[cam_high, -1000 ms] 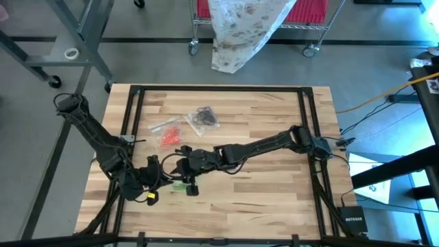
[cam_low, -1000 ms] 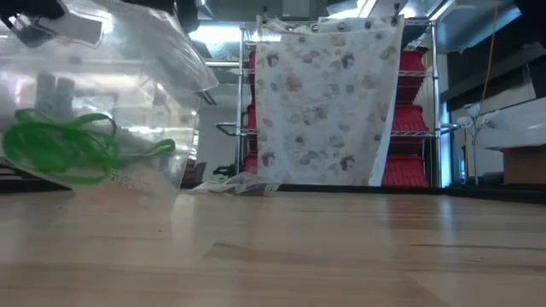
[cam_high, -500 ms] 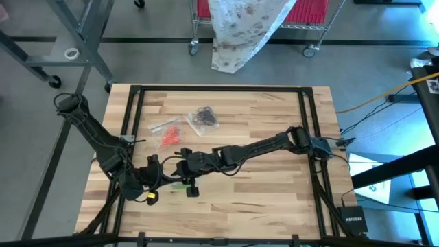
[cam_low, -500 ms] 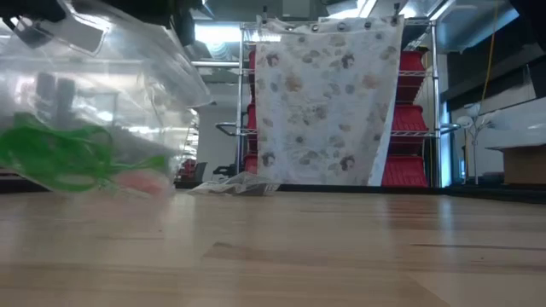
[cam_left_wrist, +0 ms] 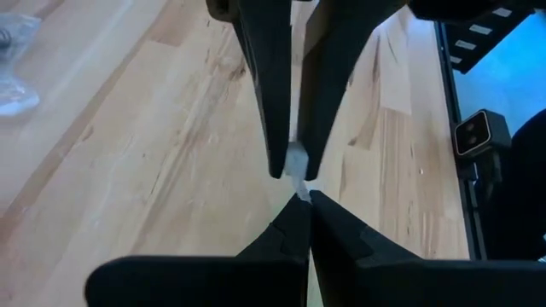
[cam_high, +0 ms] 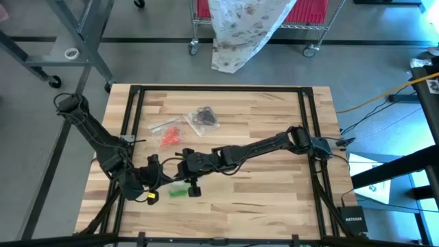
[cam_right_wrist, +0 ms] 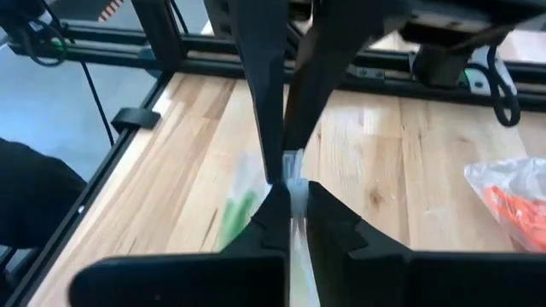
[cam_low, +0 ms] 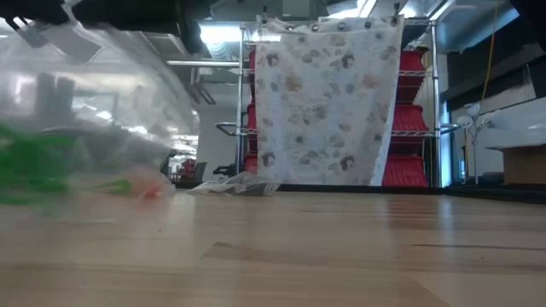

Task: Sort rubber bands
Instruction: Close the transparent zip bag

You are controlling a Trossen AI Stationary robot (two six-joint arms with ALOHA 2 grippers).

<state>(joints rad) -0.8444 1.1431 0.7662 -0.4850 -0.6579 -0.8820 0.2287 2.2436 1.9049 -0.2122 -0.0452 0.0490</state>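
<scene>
Both grippers meet near the front-left part of the wooden table (cam_high: 260,185), tip to tip.

Left gripper (cam_left_wrist: 297,198): jaws pressed together, pinching a thin edge of a clear plastic bag (cam_low: 94,111). Right gripper (cam_right_wrist: 290,189): jaws drawn narrow, clamped on the same clear film from the opposite side. In each wrist view the other arm's fingers reach down from the top of the picture to this gripper's tips, with a small bit of plastic between them.

Low view: the bag hangs between the grippers, its lower edge at the table surface. Green rubber bands (cam_low: 30,166) sit inside, low in the bag, blurred; an orange-red bit (cam_low: 149,191) shows near its bottom corner.

High view: green bands (cam_high: 178,193) lie just beside the right gripper. Farther back on the table, a bag of orange-red bands (cam_high: 171,136) and a bag of black bands (cam_high: 204,116), near each other, well apart from the grippers.
</scene>
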